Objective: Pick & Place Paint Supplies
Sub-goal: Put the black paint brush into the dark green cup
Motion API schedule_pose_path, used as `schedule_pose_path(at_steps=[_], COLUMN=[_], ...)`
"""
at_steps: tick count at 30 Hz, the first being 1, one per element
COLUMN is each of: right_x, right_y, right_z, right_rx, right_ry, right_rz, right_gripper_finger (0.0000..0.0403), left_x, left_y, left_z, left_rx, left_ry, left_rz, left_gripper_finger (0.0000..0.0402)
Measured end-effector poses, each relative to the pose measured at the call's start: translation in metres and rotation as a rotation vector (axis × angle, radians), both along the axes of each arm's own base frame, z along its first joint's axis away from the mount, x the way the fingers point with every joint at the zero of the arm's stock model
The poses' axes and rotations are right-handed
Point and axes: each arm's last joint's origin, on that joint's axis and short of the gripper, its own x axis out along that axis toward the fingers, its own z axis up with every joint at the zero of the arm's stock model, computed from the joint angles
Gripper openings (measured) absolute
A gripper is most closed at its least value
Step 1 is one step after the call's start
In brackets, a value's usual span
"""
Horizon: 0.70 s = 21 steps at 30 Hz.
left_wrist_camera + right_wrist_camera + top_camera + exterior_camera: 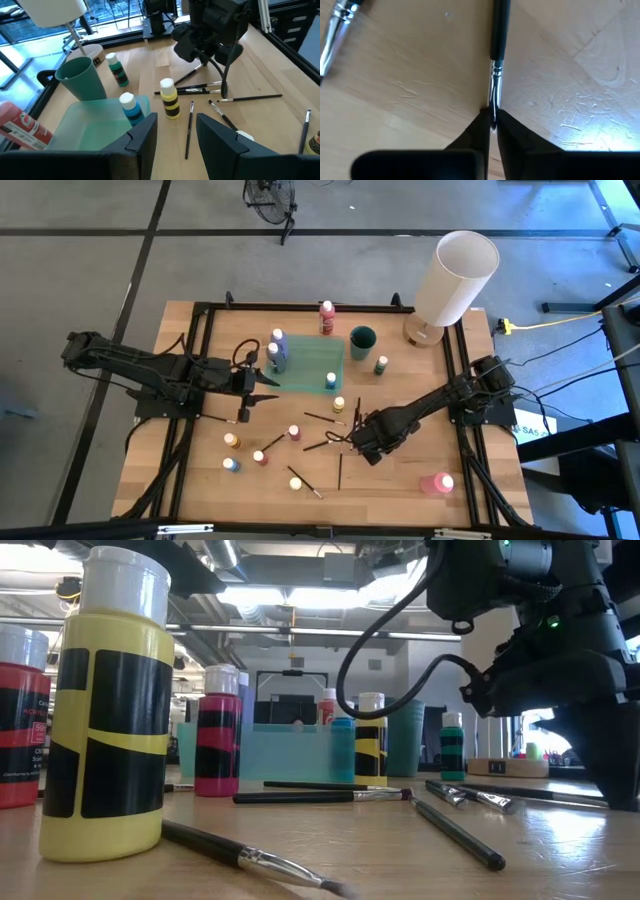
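The right claw pinches a brush lying flat mid-surface; the left claw, half open and empty, hovers near the teal tray.

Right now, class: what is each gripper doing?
Left gripper: fingers open, holding nothing, above the teal tray.
Right gripper: fingers closed on a brush lying on the table.

Paint bottles, white-capped: twelve in the high view, including one large pink bottle standing upright. Brushes — at least six; they overlap near mid-table, so no exact count. Green cup — one. Teal tray: one. White-shaded lamp: one.
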Motion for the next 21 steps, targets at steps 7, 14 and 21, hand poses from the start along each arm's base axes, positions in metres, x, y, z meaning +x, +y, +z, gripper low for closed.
schedule_pose_path(at_steps=[7, 14, 21], right_x=[0.0, 0.0, 0.009], right_y=[0.0, 0.0, 0.007], right_z=[0.0, 0.008, 0.034], right_rx=[-0.004, -0.05, -0.089], right_ry=[0.003, 0.053, 0.037], right_rz=[-0.003, 0.006, 0.027], right_gripper_finger=[0.0004, 0.0001, 0.0], left_x=[0.0, 0.0, 0.0], left_y=[0.0, -0.002, -0.002], left_z=[0.0, 0.0, 0.0], left_rx=[0.007, 0.003, 0.004], left_ry=[0.001, 0.004, 0.002], left_rz=[-0.004, -0.063, -0.061], left_gripper_finger=[0.0132, 0.0132, 0.0132])
